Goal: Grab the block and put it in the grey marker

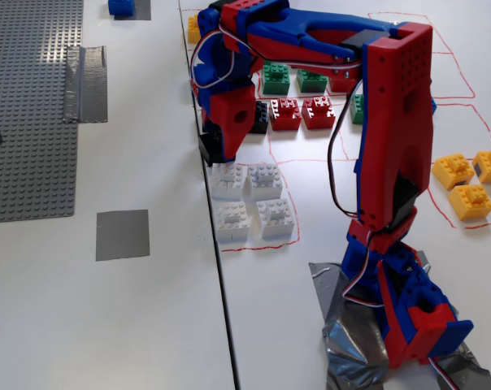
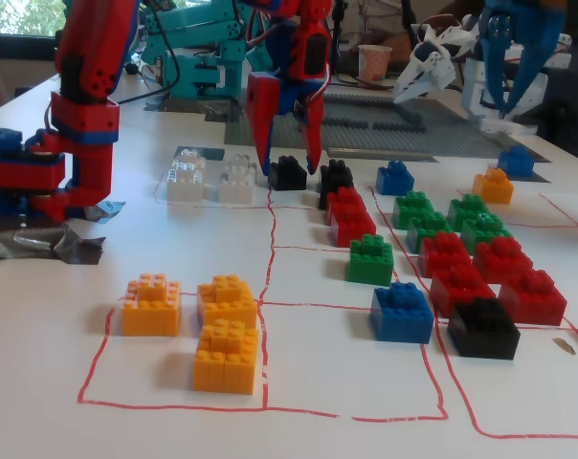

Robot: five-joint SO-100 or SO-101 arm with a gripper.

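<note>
One white tabletop (image 1: 148, 325) carries everything, red pen lines marking boxes; room behind shows other arms and grey baseplate (image 1: 26, 106). Red-blue arm (image 1: 392, 122) reaches down over brick rows. Jaws (image 2: 289, 153) open, fingers straddling block (image 2: 288, 173), apparently not yet clamped. Block square, no long axis, studs up, beside white bricks (image 1: 247, 201). Grey marker (image 1: 122, 234) flat, bare, well apart across tabletop seam.

Between the red-and-blue plastic gripper's (image 2: 289, 158) jaws, a small black studded plastic brick (image 2: 288, 173); beside them, white studded plastic bricks (image 2: 211, 178).
</note>
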